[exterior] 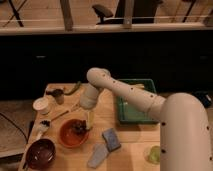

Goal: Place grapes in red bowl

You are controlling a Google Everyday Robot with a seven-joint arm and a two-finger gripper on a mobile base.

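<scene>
**Clerk:** On the table (107, 112), left of centre: item one, the red bowl (73, 133), shallow and orange-red. Inside it, toward the right, a dark lumpy mass, entered as the grapes (79, 128).

**Checker:** Position of the gripper?

**Clerk:** Gripper (89, 121) hangs at the bowl's right rim, just above and beside the grapes. Whether the fingers are spread or pinching the bunch, I cannot tell; the dark berries and the tool merge there.

**Checker:** Step in hand?

**Clerk:** Judged as the placing itself, at or near release. The grapes appear to lie within the bowl rather than outside it.

**Checker:** Next move calls for?

**Clerk:** If the bunch is held, a clean letting-go; then a straight lift clear of the rim, so the bowl is not dragged or tipped.

**Checker:** Neighbouring items?

**Clerk:** Dark maroon bowl (41, 153) at the front left corner, not the target. Blue sponge (111, 138) just right of the red bowl, with a grey cloth (97, 155) in front of it. Green tray (134, 103) to the right. White cup (41, 105) at the left edge.
</scene>
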